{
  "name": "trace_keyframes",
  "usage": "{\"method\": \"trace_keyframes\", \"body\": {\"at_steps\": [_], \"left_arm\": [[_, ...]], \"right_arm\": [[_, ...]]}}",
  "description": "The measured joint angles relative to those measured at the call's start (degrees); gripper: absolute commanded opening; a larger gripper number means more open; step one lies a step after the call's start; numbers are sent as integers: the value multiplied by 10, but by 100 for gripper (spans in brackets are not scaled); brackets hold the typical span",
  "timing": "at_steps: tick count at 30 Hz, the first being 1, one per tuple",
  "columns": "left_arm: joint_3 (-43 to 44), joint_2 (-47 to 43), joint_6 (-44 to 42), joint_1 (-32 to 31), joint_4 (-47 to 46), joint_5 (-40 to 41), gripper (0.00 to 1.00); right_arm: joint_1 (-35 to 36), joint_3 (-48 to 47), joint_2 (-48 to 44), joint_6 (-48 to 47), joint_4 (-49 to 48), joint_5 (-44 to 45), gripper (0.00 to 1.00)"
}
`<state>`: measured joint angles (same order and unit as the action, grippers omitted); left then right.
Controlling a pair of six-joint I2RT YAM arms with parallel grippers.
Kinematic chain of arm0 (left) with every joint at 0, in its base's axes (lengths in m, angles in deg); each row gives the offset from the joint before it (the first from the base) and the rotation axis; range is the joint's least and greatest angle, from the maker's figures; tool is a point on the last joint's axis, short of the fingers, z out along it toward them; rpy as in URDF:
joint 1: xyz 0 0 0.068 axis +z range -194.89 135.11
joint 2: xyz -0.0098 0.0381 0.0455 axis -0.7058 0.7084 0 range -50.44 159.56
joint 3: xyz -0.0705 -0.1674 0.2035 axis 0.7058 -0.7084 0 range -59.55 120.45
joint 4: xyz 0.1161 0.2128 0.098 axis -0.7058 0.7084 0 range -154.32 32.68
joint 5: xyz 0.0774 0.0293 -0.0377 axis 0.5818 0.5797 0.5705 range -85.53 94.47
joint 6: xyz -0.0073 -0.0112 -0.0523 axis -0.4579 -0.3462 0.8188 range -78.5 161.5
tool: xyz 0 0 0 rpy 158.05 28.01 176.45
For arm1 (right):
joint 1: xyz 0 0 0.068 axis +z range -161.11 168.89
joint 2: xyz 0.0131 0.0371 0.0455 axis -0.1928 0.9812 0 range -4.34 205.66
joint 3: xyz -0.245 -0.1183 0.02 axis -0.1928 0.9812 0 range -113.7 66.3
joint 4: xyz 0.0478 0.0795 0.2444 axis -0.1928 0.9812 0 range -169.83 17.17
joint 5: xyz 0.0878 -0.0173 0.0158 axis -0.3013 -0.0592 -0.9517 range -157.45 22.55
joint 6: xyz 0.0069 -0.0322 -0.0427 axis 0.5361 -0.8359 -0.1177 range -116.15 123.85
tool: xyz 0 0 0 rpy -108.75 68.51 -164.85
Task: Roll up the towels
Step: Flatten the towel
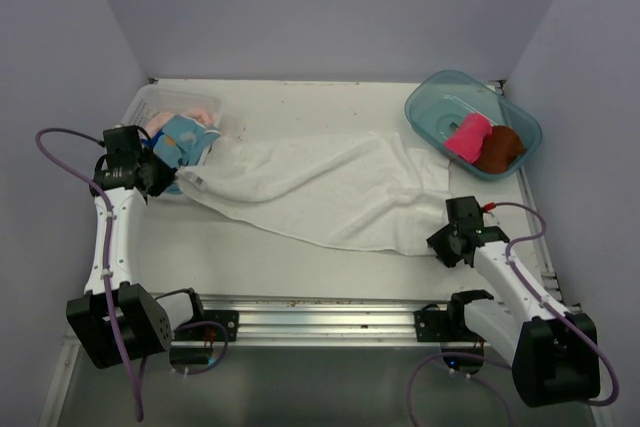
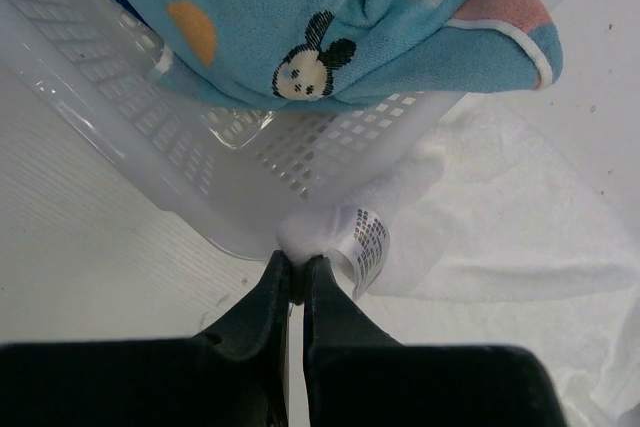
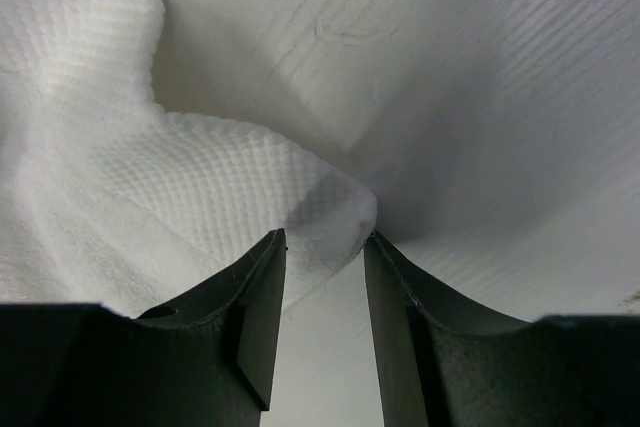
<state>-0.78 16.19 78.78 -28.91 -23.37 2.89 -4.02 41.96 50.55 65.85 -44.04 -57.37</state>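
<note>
the white towel (image 1: 320,187) lies spread in a long, rumpled band across the table (image 1: 300,272), running from beside the white lattice basket (image 1: 140,105) at the left toward the near right. the left gripper (image 2: 297,265) has its fingers pressed together on the towel's left corner, just beside the basket wall, with the sewn-in label (image 2: 368,242) sticking out next to the fingertips. the right gripper (image 3: 325,242) sits low at the towel's opposite corner, jaws partly apart, and the rounded tip of the cloth lies in the gap between them; i cannot tell whether they press it. the light blue cartoon towel (image 2: 350,7) bulges over the basket's rim, and a pale peach towel (image 1: 195,110) shows behind it. at the far right, the hot pink towel (image 1: 467,135) and the brown towel (image 1: 500,147) lie side by side in the clear teal tub (image 1: 430,97), touching each other.
</note>
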Motion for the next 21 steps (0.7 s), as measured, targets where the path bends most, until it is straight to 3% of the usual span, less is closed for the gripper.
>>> {"method": "trace_keyframes", "body": {"at_steps": [4, 7, 12, 13, 15, 21], "left_arm": [[0, 0, 0, 0, 0, -2, 0], [0, 0, 0, 0, -1, -3, 0], [0, 0, 0, 0, -1, -7, 0], [0, 0, 0, 0, -2, -8, 0], [0, 0, 0, 0, -1, -9, 0], [0, 0, 0, 0, -2, -13, 0]], "right_arm": [[0, 6, -7, 11, -18, -4, 54], [0, 12, -14, 23, -24, -5, 53], [0, 16, 0, 30, -43, -2, 26], [0, 17, 3, 32, -51, -3, 13], [0, 23, 10, 34, -68, -5, 0], [0, 24, -18, 33, -50, 10, 0]]}}
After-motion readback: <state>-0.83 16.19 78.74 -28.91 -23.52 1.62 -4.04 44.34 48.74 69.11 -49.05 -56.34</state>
